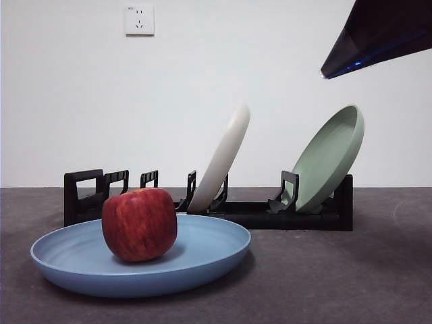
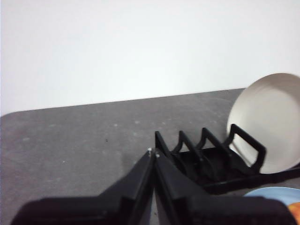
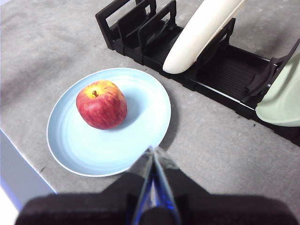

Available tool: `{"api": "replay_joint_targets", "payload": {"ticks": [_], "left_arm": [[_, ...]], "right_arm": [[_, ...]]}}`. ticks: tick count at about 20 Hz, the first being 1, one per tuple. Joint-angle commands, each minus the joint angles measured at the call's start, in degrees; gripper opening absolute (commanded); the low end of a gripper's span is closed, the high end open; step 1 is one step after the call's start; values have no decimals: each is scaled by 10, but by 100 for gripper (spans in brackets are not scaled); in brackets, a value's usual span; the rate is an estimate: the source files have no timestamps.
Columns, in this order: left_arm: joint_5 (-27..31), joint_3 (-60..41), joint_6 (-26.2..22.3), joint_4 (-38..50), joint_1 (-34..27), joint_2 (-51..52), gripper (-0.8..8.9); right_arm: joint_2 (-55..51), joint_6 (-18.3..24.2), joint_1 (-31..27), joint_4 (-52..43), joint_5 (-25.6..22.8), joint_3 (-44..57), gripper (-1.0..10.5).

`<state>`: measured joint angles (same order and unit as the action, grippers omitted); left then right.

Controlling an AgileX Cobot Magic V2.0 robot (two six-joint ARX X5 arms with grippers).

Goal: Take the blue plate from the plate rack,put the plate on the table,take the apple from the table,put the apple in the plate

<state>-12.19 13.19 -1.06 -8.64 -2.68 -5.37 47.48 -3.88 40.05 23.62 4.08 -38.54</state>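
Speckled grey table carries the long black slotted plate rack, and just before it sits the wide matte blue plate near the front edge. Blocky red apple rests inside the plate, off-centre. Right gripper hovers high to the right of the plate with jaws pressed together, empty; left gripper likewise closed and empty beside the rack's end.

1. The blue plate looks matt and smooth, with faint concentric rings on its face in the right wrist view.
2. The apple has a waxy red skin with a soft sheen and fine pale streaks.
3. The plate rack looks like black moulded plastic, slightly glossy on its edges.
4. The table is dark grey, matt and lightly speckled.
5. The cream-white plate looks smooth with a dull satin finish.
6. The pale green plate is likewise smooth and matt.
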Motion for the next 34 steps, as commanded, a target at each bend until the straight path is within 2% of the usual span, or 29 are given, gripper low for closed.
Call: {"api": "replay_joint_targets", "payload": {"ticks": [1,6,13,15,28,30,32,34], "left_arm": [[1,-58,-7,42,-7,29,-2],[23,-117,-6,49,-8,46,-4],[106,-130,1,12,-7,53,-3],[106,-129,17,-22,-7,52,-3],[104,-129,22,-15,-7,52,-3],[104,-129,22,-15,-7,52,-3],[104,-129,22,-15,-7,52,-3],[104,-129,22,-15,-7,52,-3]], "right_arm": [[0,-6,0,-3,0,5,0],[0,-6,0,-4,0,5,0],[0,-6,0,-3,0,5,0],[0,-6,0,-3,0,5,0],[0,-6,0,-4,0,5,0],[0,14,0,1,-1,5,0],[0,15,0,3,-1,5,0],[-12,71,-11,7,-21,5,0]]}}
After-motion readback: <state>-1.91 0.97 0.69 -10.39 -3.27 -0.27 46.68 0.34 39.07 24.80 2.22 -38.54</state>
